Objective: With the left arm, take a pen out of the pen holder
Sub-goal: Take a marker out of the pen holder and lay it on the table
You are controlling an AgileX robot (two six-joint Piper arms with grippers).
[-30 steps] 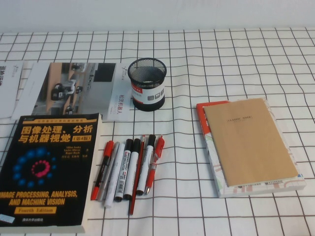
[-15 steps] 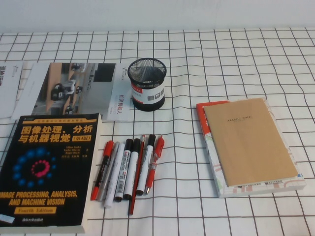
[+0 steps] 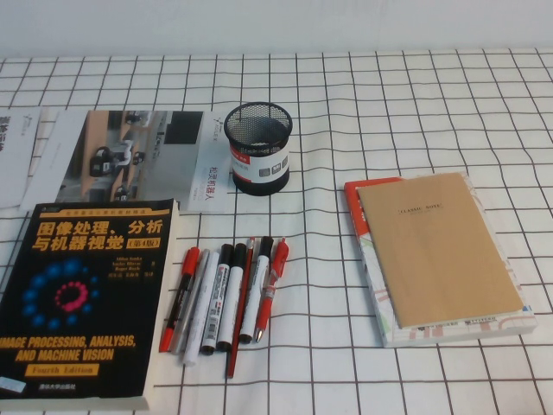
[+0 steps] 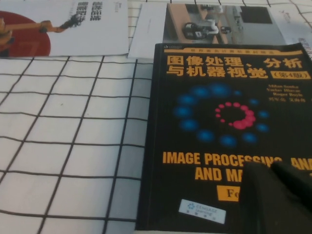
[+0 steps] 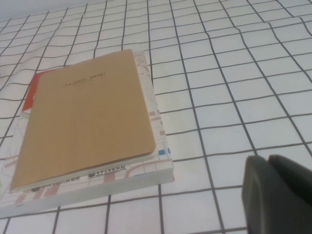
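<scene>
the left gripper (image 4: 271, 171), pressed together, hangs over the black book (image 4: 204, 161). the pen holder (image 3: 258, 149) stands upright at about 1 o'clock from it, with no pen poking out. the right gripper (image 5: 269, 165), pressed together too, is by the notebook (image 5: 83, 117), farther off.

a white cloth with a black grid (image 3: 415, 112) covers the table, and a pale wall (image 3: 276, 22) runs behind it. at the near left lies a thick black textbook (image 3: 82, 303) with yellow lettering and a ring of blue and pink dots on its cover. behind it lie a leaflet with a photo (image 3: 130, 156) and, at the left edge, a white sheet (image 3: 13, 151). on the right a tan notebook (image 3: 436, 251) lies on top of a pale patterned book (image 3: 458, 328), with a red cover (image 3: 363, 199) showing at the stack's far left corner.
</scene>
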